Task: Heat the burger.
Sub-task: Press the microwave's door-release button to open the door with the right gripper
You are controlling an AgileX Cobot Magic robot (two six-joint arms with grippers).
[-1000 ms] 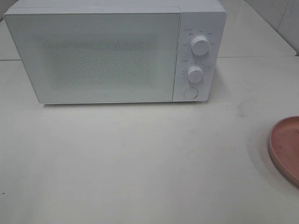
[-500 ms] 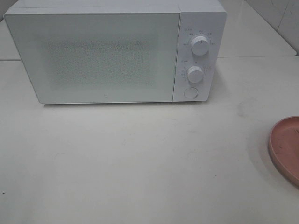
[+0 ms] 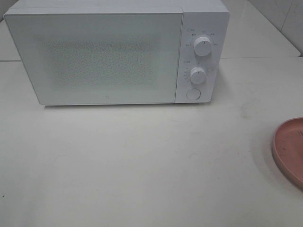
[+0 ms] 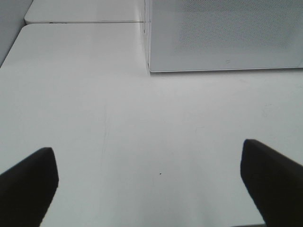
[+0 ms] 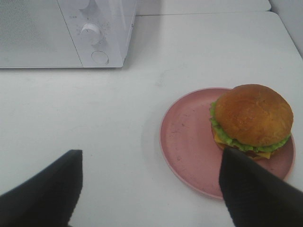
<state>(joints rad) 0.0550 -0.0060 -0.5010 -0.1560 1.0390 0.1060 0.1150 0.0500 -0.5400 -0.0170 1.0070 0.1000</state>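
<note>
Right pincer (image 5: pixel 151 165) and left pincer (image 4: pixel 147 153): jaws spread, nothing held. Burger (image 5: pixel 252 118) sits on plate (image 5: pixel 184 137) just ahead of right pincer, off its centreline. Left pincer faces shut microwave (image 4: pixel 222 38), probably staged to open the door first.

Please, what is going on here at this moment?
Nothing is being handled yet. The burger sits on the pink plate, on the table to the right of the closed microwave. The left gripper and the right gripper are both open and empty, above the table.
</note>
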